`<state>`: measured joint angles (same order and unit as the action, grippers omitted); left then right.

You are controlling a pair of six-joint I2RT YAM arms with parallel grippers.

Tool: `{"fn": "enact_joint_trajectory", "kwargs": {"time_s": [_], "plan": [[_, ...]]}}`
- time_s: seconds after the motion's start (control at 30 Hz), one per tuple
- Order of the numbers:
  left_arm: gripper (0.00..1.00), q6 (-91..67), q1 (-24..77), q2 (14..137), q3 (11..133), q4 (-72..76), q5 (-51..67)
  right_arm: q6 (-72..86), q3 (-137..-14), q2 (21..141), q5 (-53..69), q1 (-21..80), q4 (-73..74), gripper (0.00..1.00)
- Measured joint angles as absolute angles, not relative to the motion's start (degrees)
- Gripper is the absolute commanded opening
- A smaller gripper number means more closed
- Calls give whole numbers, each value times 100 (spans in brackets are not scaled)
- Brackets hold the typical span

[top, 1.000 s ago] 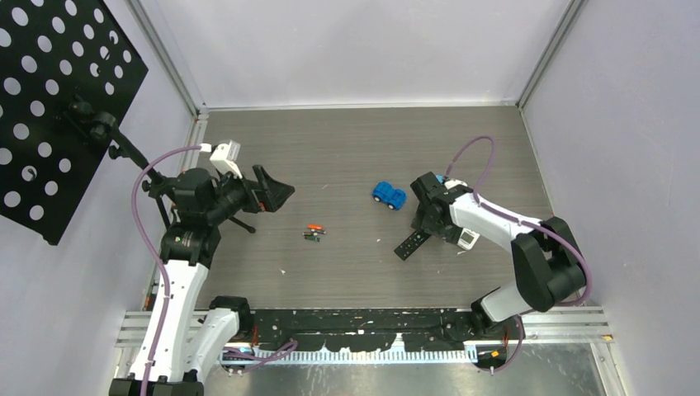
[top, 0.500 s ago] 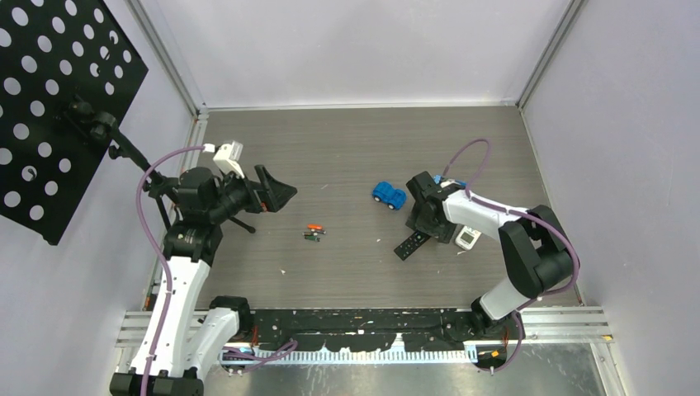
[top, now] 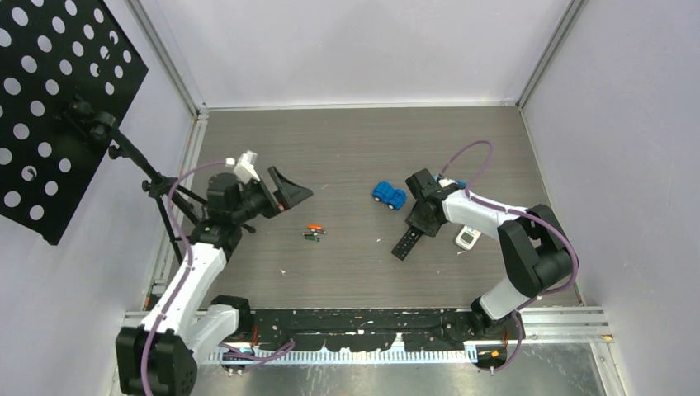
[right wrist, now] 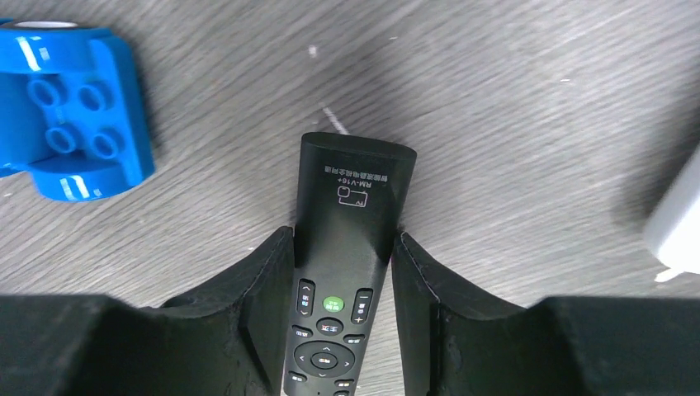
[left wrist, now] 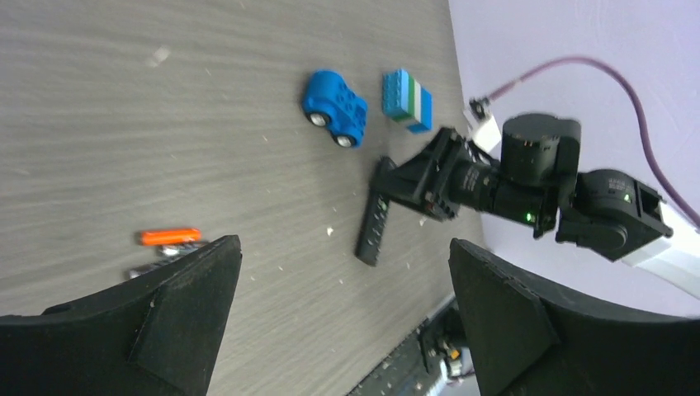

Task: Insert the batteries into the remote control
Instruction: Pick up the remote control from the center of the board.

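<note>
The black remote control point(top: 406, 243) lies button side up on the grey table, right of centre. My right gripper point(top: 419, 224) has a finger pressed against each long side of the remote control point(right wrist: 351, 198), so this gripper point(right wrist: 342, 238) is shut on it near the plain, printed end. The batteries lie mid-table: an orange-red one point(top: 314, 227) and dark ones point(top: 311, 237) just below it. My left gripper point(top: 290, 191) hovers open up and left of them. In the left wrist view the orange battery point(left wrist: 169, 237) shows beside the left finger, outside the gap between the wide-apart jaws of the left gripper point(left wrist: 342, 246).
A blue toy car point(top: 388, 195) sits just left of the right gripper, and a striped brick point(left wrist: 407, 99) lies beyond it. A small white device point(top: 467, 238) rests right of the remote. A black perforated board on a tripod point(top: 58, 99) stands at the left wall.
My right gripper slid onto the remote's upper end and closed on it, leaving the white device uncovered. The left arm swung right and forward, its gripper staying open.
</note>
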<state>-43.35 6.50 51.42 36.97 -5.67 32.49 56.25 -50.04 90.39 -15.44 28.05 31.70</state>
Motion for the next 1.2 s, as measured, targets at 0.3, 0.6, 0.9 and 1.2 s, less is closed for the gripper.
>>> {"fn": "enact_joint_trajectory", "kwargs": {"time_s": [0.3,0.6,0.9,1.2], "plan": [[97,-5094,2534,6348,3457,532,2808,5544,-4849,8842,-106,2808,2071,27],[95,-5850,3138,7413,3675,893,2963,5920,-3977,8416,1680,2808,-484,24],[95,-6753,3295,7568,4119,1109,3328,6532,-3780,8047,2484,2808,-2318,25],[71,-7907,3304,7961,4005,2191,3811,6978,-3568,8044,2886,2808,-3321,25]]}}
